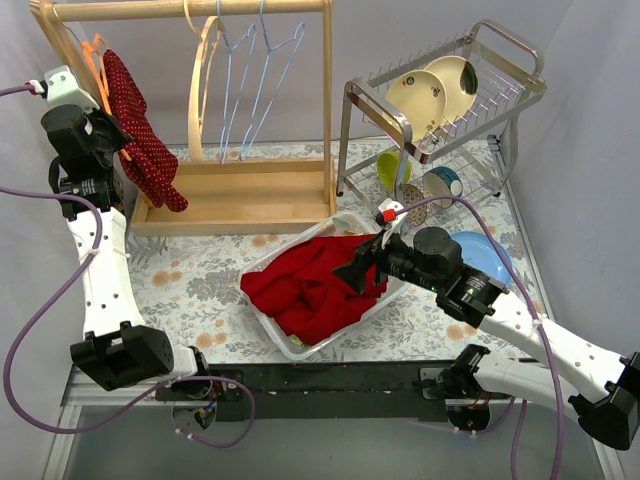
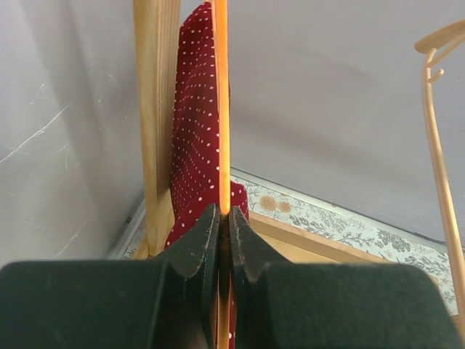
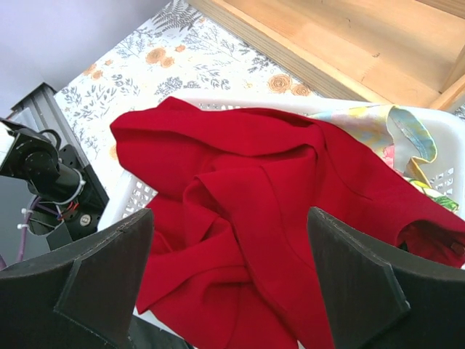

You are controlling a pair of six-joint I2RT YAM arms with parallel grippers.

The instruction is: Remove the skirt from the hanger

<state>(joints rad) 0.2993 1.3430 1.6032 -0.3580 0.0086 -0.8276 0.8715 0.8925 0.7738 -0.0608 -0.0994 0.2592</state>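
The left end effector (image 2: 224, 211) clenched the orange hanger (image 2: 221, 109) bearing the dotted skirt (image 2: 192, 131); the right end effector (image 3: 231, 218) hung released over red cloth (image 3: 254, 167).

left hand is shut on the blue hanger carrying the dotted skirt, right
No: the left wrist view shows the left hand shut on an orange hanger, not a blue one, carrying the dotted skirt.

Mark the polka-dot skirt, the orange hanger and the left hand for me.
polka-dot skirt (image 1: 143, 140), top view, mid cloth.
orange hanger (image 2: 221, 109), left wrist view, thin edge.
left hand (image 2: 224, 215), left wrist view, between fingertips.
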